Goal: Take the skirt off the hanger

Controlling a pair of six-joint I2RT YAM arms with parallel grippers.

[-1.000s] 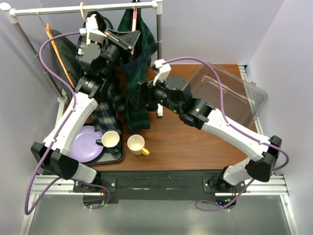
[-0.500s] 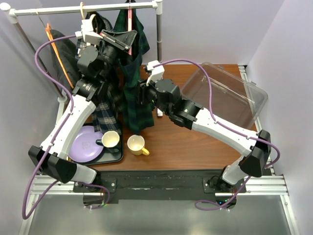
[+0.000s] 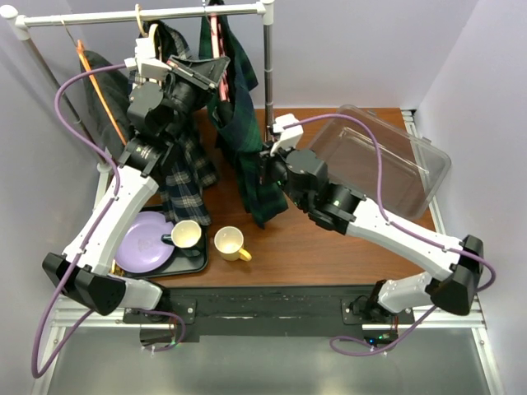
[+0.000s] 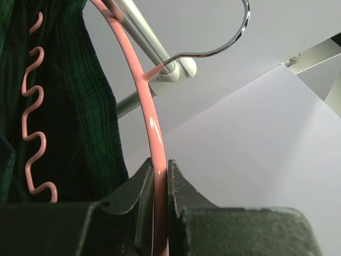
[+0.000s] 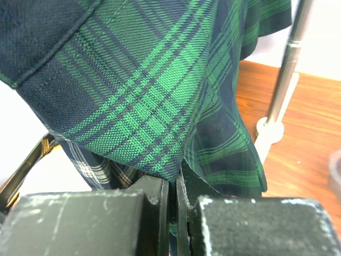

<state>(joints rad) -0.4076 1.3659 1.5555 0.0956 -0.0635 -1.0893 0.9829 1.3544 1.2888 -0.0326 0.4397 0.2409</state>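
A green and navy plaid skirt (image 3: 251, 156) hangs from a pink hanger (image 3: 216, 37) near the white rail (image 3: 144, 14) at the back. My left gripper (image 3: 206, 74) is up by the rail, shut on the hanger's pink arm (image 4: 154, 138), whose metal hook (image 4: 224, 45) is off the rail. The skirt (image 4: 69, 96) shows dark green at the left of that view. My right gripper (image 3: 265, 169) is lower, shut on the skirt's cloth (image 5: 144, 101), which is pinched between its fingers (image 5: 160, 213) and pulled toward the right.
A second plaid garment (image 3: 183, 177) hangs left of the skirt, beside an orange hanger (image 3: 99, 90). The rack's post (image 3: 267, 74) stands just behind my right gripper. A yellow mug (image 3: 230, 243), a tray with a cup (image 3: 186, 234) and purple plate (image 3: 140, 243), and a clear bin (image 3: 387, 156) are on the table.
My right gripper went from open to shut on the skirt and moved right, dragging the skirt's lower part with it. The left arm moved slightly with the hanger.
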